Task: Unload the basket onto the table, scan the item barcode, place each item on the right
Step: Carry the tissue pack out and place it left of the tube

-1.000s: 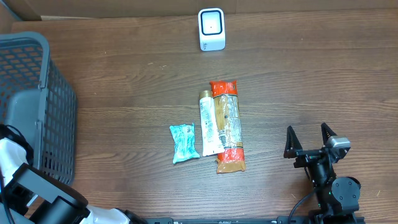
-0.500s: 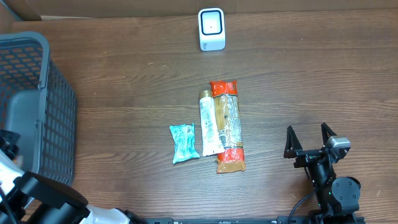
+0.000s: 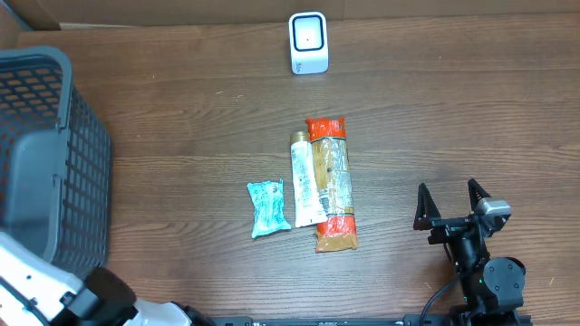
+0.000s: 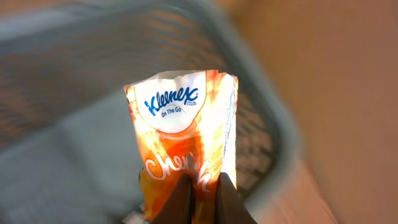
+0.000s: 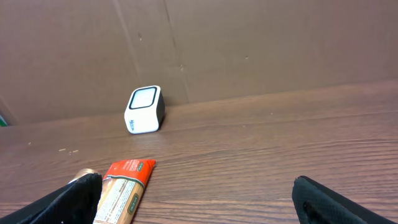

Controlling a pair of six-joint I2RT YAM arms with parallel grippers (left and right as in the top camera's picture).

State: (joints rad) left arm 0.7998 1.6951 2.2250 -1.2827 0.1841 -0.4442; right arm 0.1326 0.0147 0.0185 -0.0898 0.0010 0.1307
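Left end effector point(image 4: 202, 190): fingers pressed together, pinching the lower edge of an orange Kleenex tissue pack point(image 4: 183, 137). The pack is upright, with the grey basket point(image 4: 273, 130) blurred behind it.

Right end effector point(image 3: 448, 190): fingers spread wide, nothing between them, low over the tabletop point(image 3: 471, 109) at near right.

Scanner point(image 3: 308, 42): far edge, centre.

Teal packet point(image 3: 267, 208), tube point(image 3: 305, 190) and orange-red package point(image 3: 332, 186) lie side by side mid-tabletop.

I see the wooden table point(image 3: 453, 109) carrying a white scanner point(image 3: 308, 42), a grey basket point(image 3: 45, 154), and a teal packet point(image 3: 267, 208), tube point(image 3: 305, 181) and snack pack point(image 3: 332, 181) side by side.
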